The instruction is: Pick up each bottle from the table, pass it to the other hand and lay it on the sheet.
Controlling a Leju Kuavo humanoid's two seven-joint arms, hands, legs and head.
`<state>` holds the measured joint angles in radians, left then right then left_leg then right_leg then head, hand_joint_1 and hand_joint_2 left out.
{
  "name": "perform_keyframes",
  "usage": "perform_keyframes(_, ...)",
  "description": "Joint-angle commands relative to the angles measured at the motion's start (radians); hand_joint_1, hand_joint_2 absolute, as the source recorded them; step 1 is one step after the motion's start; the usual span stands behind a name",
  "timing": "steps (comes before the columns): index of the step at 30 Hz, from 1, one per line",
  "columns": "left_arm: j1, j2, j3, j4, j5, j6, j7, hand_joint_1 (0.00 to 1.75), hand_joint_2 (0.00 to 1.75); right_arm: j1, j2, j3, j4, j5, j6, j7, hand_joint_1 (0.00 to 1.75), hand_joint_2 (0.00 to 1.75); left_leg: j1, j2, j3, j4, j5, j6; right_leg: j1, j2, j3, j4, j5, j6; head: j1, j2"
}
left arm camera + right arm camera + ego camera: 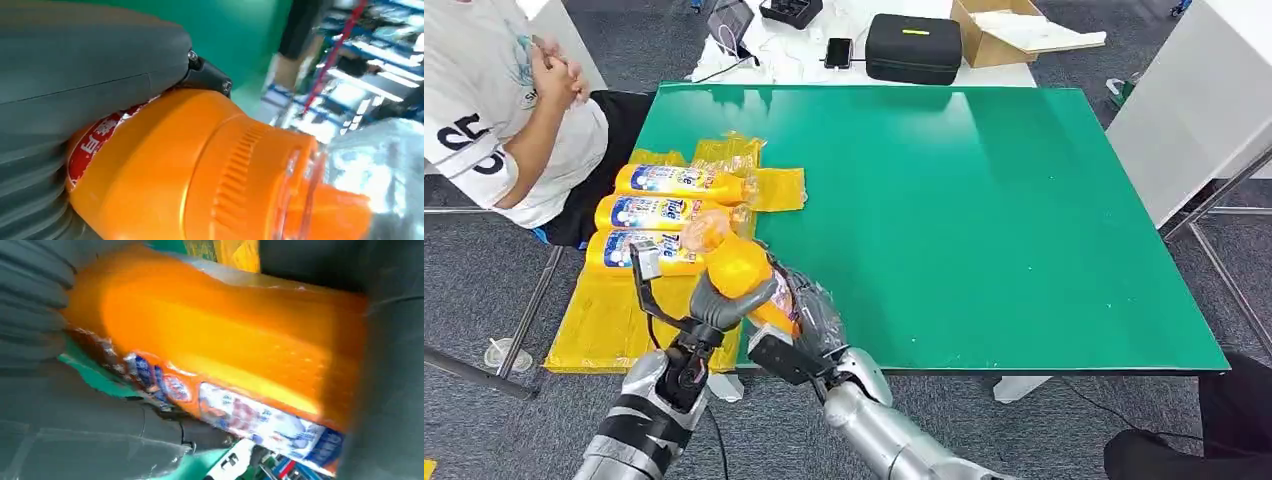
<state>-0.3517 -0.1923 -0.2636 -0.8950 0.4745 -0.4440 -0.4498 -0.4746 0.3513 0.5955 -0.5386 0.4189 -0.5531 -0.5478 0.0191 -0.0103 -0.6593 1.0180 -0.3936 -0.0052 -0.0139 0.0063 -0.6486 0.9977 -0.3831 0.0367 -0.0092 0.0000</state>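
Head view: three bottles (674,182) lie on the yellow sheet (604,310) at the surface's (984,200) left edge; a fourth, the orange bottle (739,270), is mid-handover off the near-left corner.

Left wrist view: left hand (75,90) fingers grip its cap end.

Right wrist view: right hand (35,295) fingers are open around its labelled body.

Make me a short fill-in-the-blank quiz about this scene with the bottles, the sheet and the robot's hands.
1. The number of bottles already lying on the yellow sheet is ____.
2. The table top is coloured ____.
3. The bottle held up between the left hand and the right hand is coloured ____.
4. The person sits beside the table's ____ side, as the robot counts sides.

Missing words: three; green; orange; left
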Motion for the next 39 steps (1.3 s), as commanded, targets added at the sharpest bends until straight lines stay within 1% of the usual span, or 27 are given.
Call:
perform_keyframes(1,-0.043,-0.001,0.017,-0.027,-0.035,0.038,-0.014,1.75,1.75,-0.026,-0.019,-0.05,0.004,0.003,0.001,0.009,0.0,0.0,0.0,-0.001,0.004,0.0,-0.002,0.001,0.001,-0.002,0.005,0.0,-0.002,-0.001,0.0,0.0)
perform_keyframes(2,-0.044,0.003,0.027,-0.052,-0.124,0.127,-0.074,1.75,1.75,-0.02,-0.021,-0.075,-0.029,-0.001,-0.011,-0.009,0.0,0.0,0.0,0.0,0.005,0.0,-0.002,0.001,0.001,-0.002,0.006,0.0,-0.002,-0.002,0.0,0.0)
perform_keyframes(3,-0.046,0.005,0.047,-0.073,-0.19,0.204,-0.11,1.75,1.75,-0.011,-0.027,-0.094,-0.076,-0.009,-0.008,-0.019,0.0,0.0,0.0,-0.001,0.002,0.0,-0.001,0.001,0.0,-0.002,0.003,0.0,-0.001,-0.001,0.0,0.0)
perform_keyframes(4,-0.049,0.011,0.077,-0.106,-0.298,0.327,-0.157,1.75,1.75,0.012,-0.038,-0.116,-0.164,-0.019,0.006,-0.02,0.0,0.0,0.0,-0.001,0.003,0.0,-0.001,0.001,0.001,-0.002,0.004,0.0,-0.002,-0.001,0.0,0.0)
perform_keyframes(5,-0.053,0.012,0.107,-0.12,-0.349,0.396,-0.171,1.75,1.75,0.034,-0.047,-0.129,-0.237,-0.025,0.01,-0.019,0.0,0.0,0.0,0.0,0.001,0.0,-0.001,0.001,0.001,-0.001,0.001,0.0,-0.001,-0.001,0.0,0.0)
perform_keyframes(6,-0.055,0.015,0.138,-0.13,-0.397,0.45,-0.181,1.75,1.75,0.057,-0.058,-0.133,-0.309,-0.023,0.024,-0.009,0.0,0.0,0.0,0.0,0.003,0.001,-0.002,0.001,0.001,-0.001,0.003,0.0,-0.002,-0.001,0.0,0.0)
perform_keyframes(8,-0.064,0.034,0.198,-0.127,-0.523,0.591,-0.227,1.75,1.75,0.109,-0.08,-0.142,-0.454,-0.029,0.049,0.004,0.0,0.0,0.001,0.0,0.001,0.001,-0.001,0.001,0.001,-0.001,0.001,0.001,-0.001,-0.001,0.0,0.0)
perform_keyframes(9,-0.065,0.045,0.216,-0.127,-0.611,0.684,-0.248,1.75,1.75,0.128,-0.088,-0.142,-0.501,-0.032,0.06,0.006,0.0,0.0,0.0,0.0,0.001,0.001,-0.001,0.001,0.001,-0.001,0.002,0.001,-0.001,-0.001,0.0,0.0)
perform_keyframes(10,-0.064,0.05,0.239,-0.128,-0.635,0.703,-0.248,1.75,1.75,0.148,-0.093,-0.149,-0.544,-0.039,0.059,0.004,0.0,0.0,0.001,0.001,0.003,0.001,-0.002,0.001,0.002,0.0,0.004,0.0,-0.002,-0.002,0.0,0.0)
perform_keyframes(12,-0.047,0.07,0.265,-0.143,-0.694,0.763,-0.248,1.75,1.75,0.195,-0.104,-0.167,-0.638,-0.068,0.044,-0.016,0.0,0.0,0.0,0.0,0.002,0.0,-0.001,0.001,0.001,-0.001,0.002,0.0,-0.001,-0.001,0.0,0.0)
perform_keyframes(14,-0.023,0.09,0.265,-0.163,-0.735,0.785,-0.248,1.75,1.75,0.231,-0.114,-0.183,-0.704,-0.089,0.029,-0.03,0.0,0.0,0.0,-0.001,0.002,0.0,-0.001,0.001,0.001,-0.001,0.003,0.0,-0.001,-0.001,0.0,0.0)
perform_keyframes(15,-0.006,0.101,0.266,-0.176,-0.765,0.804,-0.248,1.75,1.75,0.253,-0.118,-0.198,-0.747,-0.104,0.014,-0.048,0.0,0.0,0.001,0.0,0.009,0.0,-0.004,0.002,0.002,-0.002,0.01,0.0,-0.004,-0.002,0.0,0.0)
perform_keyframes(16,0.005,0.11,0.274,-0.181,-0.797,0.816,-0.248,1.75,1.75,0.273,-0.119,-0.218,-0.786,-0.124,-0.002,-0.061,0.0,0.0,0.0,0.0,0.003,-0.001,-0.002,0.001,0.001,0.0,0.004,-0.001,-0.001,-0.001,-0.001,0.0)
perform_keyframes(17,0.01,0.11,0.281,-0.185,-0.802,0.813,-0.248,1.75,1.75,0.277,-0.124,-0.219,-0.796,-0.127,-0.001,-0.062,0.0,0.0,0.0,0.001,0.005,-0.001,-0.003,0.001,0.001,0.0,0.006,-0.001,-0.002,-0.001,0.0,0.0)
perform_keyframes(19,0.012,0.112,0.282,-0.188,-0.802,0.812,-0.248,1.75,1.75,0.278,-0.126,-0.221,-0.8,-0.128,0.0,-0.062,0.0,0.0,0.0,0.0,0.002,-0.001,-0.001,0.001,0.0,0.0,0.003,0.0,-0.001,-0.001,0.0,0.0)
perform_keyframes(20,0.019,0.109,0.294,-0.194,-0.824,0.829,-0.248,1.75,1.75,0.291,-0.115,-0.243,-0.822,-0.171,-0.004,-0.083,0.0,0.0,0.0,0.0,0.005,0.0,-0.003,0.001,0.001,-0.001,0.006,0.0,-0.003,-0.001,0.0,0.0)
perform_keyframes(22,0.034,0.116,0.303,-0.204,-0.836,0.827,-0.248,1.75,1.75,0.307,-0.111,-0.266,-0.853,-0.193,-0.025,-0.098,0.0,0.0,0.0,0.0,0.002,0.0,-0.001,0.001,0.001,-0.001,0.003,0.0,-0.001,-0.001,0.0,0.0)
perform_keyframes(23,0.048,0.127,0.301,-0.216,-0.858,0.818,-0.239,1.75,1.75,0.315,-0.116,-0.274,-0.866,-0.2,-0.031,-0.1,0.0,0.0,0.0,0.001,0.004,0.0,-0.002,0.001,0.001,0.0,0.005,0.0,-0.002,-0.001,0.0,0.0)
perform_keyframes(24,0.059,0.131,0.304,-0.229,-0.864,0.81,-0.236,1.75,1.75,0.32,-0.119,-0.279,-0.874,-0.202,-0.033,-0.099,0.0,0.0,0.0,0.0,0.001,0.0,-0.001,0.0,0.0,0.0,0.002,0.0,-0.001,-0.001,0.0,0.0)
perform_keyframes(27,0.063,0.131,0.306,-0.232,-0.864,0.809,-0.236,1.75,1.75,0.321,-0.121,-0.282,-0.875,-0.205,-0.032,-0.099,0.0,0.0,0.0,0.001,0.005,0.0,-0.003,0.001,0.001,0.0,0.006,-0.001,-0.002,-0.002,0.0,0.0)
perform_keyframes(34,0.074,0.14,0.299,-0.244,-0.872,0.771,-0.217,1.75,1.75,0.325,-0.113,-0.296,-0.874,-0.223,-0.038,-0.101,0.0,0.0,0.001,0.001,0.007,0.0,-0.004,0.001,0.001,0.0,0.008,0.0,-0.003,-0.002,0.0,0.0)
perform_keyframes(35,0.147,0.2,0.266,-0.326,-0.924,0.642,-0.193,1.75,1.75,0.336,-0.125,-0.324,-0.87,-0.271,-0.003,-0.105,0.0,0.0,0.001,0.002,0.008,0.0,-0.004,0.001,0.002,0.0,0.009,-0.001,-0.004,-0.002,0.0,0.0)
perform_keyframes(36,0.149,0.306,0.19,-0.228,-1.174,0.671,-0.137,1.75,1.75,0.308,-0.126,-0.33,-0.825,-0.304,0.039,-0.11,0.0,0.0,0.001,0.002,0.008,0.0,-0.004,0.001,0.001,0.0,0.008,-0.001,-0.004,-0.002,0.0,0.0)
perform_keyframes(37,0.144,0.32,0.176,-0.197,-1.207,0.671,-0.143,1.75,1.75,0.303,-0.126,-0.33,-0.819,-0.304,0.041,-0.112,0.0,0.0,0.0,0.006,0.008,-0.001,-0.004,0.001,0.001,0.004,0.008,-0.002,-0.002,-0.002,0.0,0.0)
perform_keyframes(39,0.108,0.37,0.094,-0.058,-1.369,0.697,-0.131,1.75,1.75,0.29,-0.127,-0.327,-0.81,-0.311,0.053,-0.114,0.0,0.0,0.0,0.005,0.009,-0.002,-0.004,0.001,0.001,0.003,0.009,-0.002,-0.003,-0.002,0.0,0.0)
